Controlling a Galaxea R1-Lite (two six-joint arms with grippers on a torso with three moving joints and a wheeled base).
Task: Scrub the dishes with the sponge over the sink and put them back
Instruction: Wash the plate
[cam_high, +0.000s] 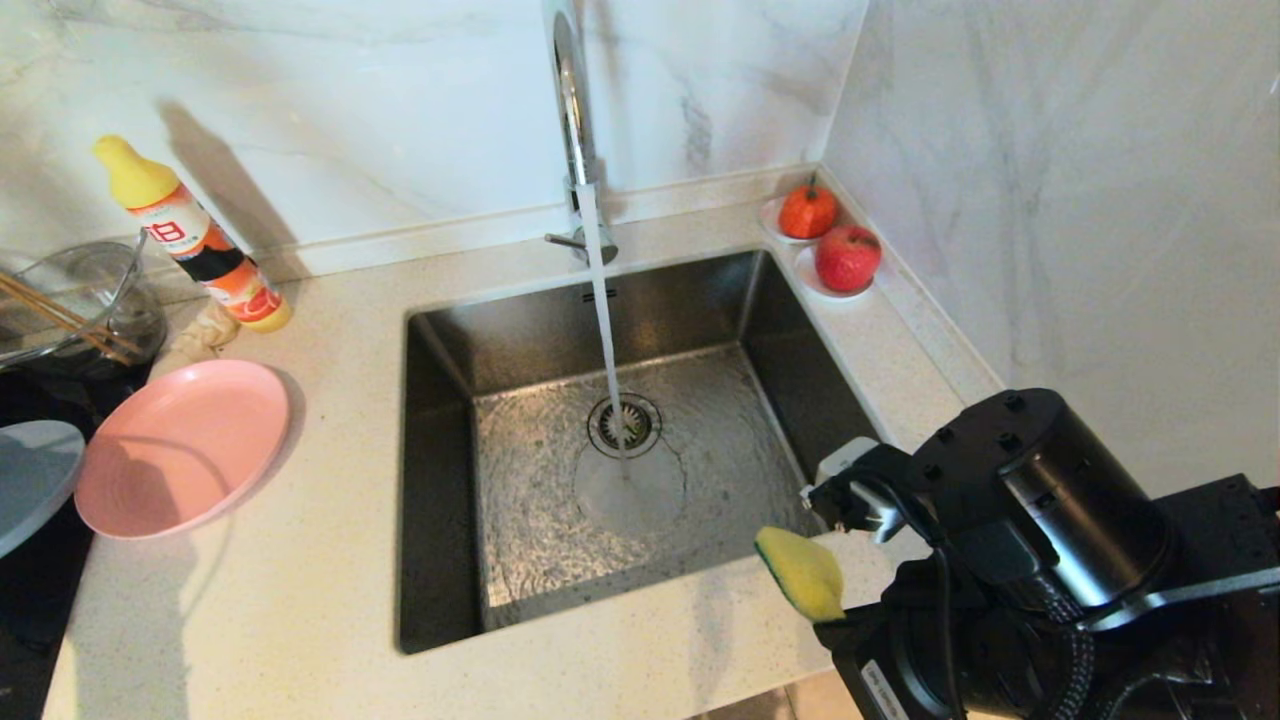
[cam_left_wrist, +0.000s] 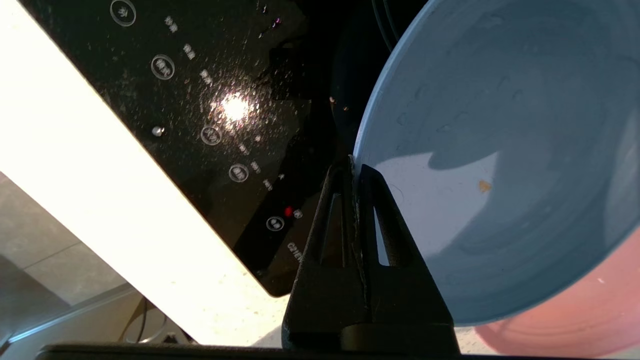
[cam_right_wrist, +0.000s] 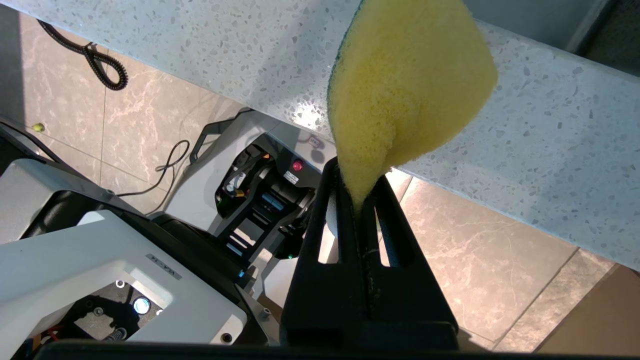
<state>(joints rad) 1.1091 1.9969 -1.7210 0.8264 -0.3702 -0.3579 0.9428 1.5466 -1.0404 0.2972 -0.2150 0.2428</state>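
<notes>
A pale pink plate is seen at the left of the head view, and a light blue plate at the far left edge. The sponge, lower right, is coloured bright yellow with a dark green edge. The sink at centre is brushed grey steel, and its faucet is chrome. The countertop is cream with fine speckles. The wall is marbled white with grey veins. A bottle, upper left, is capped yellow and labelled orange, white and black. 2 red-orange fruits, upper right, are set on white saucers. The cooktop is glossy black with white markings.
</notes>
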